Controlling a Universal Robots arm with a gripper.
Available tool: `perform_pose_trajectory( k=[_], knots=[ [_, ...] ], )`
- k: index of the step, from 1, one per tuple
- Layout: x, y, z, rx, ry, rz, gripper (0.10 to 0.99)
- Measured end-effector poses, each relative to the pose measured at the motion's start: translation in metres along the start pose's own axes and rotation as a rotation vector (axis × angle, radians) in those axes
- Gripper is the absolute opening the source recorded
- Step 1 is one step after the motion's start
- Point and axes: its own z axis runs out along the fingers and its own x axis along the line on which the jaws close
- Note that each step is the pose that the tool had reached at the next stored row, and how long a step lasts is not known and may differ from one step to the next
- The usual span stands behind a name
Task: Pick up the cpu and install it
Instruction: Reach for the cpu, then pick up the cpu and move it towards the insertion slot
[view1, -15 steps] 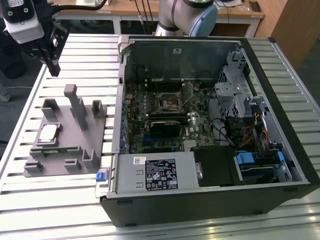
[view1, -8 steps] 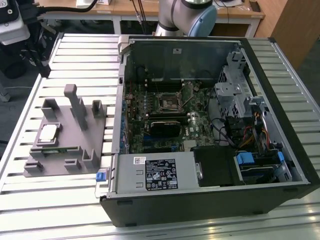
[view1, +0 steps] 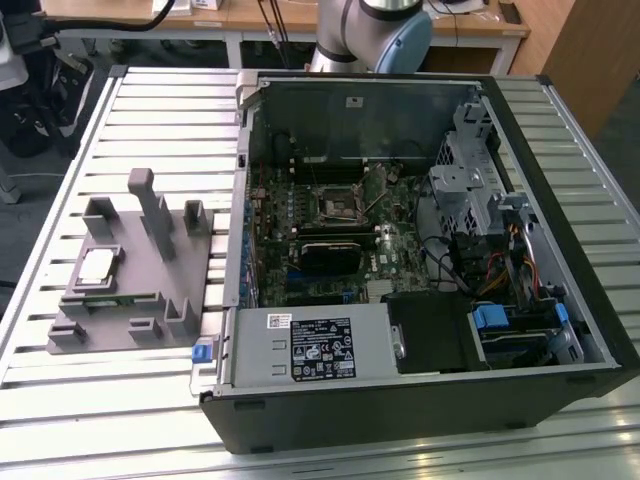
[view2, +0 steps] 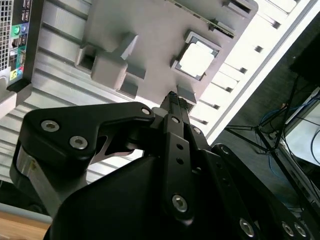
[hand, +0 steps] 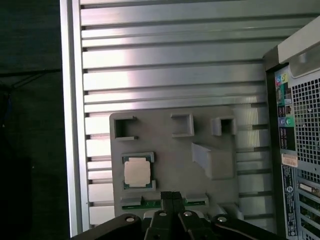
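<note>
The cpu (view1: 97, 265) is a small square chip with a silvery-white top. It lies in a square pocket on the grey plastic fixture (view1: 160, 290), at the exterior view's left. Both wrist views look down on it, the cpu (view2: 197, 60) (hand: 136, 172) resting flat in its pocket. My gripper (view2: 170, 98) (hand: 171, 196) hangs well above the fixture, beside the cpu rather than over it. Its black fingers are pressed together with nothing between them. The dark cpu socket (view1: 337, 205) with its metal frame sits on the motherboard inside the open computer case (view1: 560, 300).
A long green memory stick (hand: 150, 204) lies in a slot of the fixture next to the cpu. Upright grey posts (view1: 152, 205) rise from the fixture. The case holds a drive cage (view1: 470, 180), cables and a power supply (view1: 310, 345). Everything stands on a slatted metal table (view1: 150, 110).
</note>
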Motion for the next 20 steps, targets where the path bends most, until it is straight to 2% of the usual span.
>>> perform_pose_trajectory(
  k=[10, 15, 20],
  knots=[
    [0.0277, -0.003, 0.0038, 0.001, 0.0065, 0.0, 0.106],
    [0.0348, -0.0036, 0.0052, 0.001, 0.0082, 0.0, 0.106],
    [0.0372, -0.0038, 0.0056, 0.001, 0.0084, 0.0, 0.106]
  ],
)
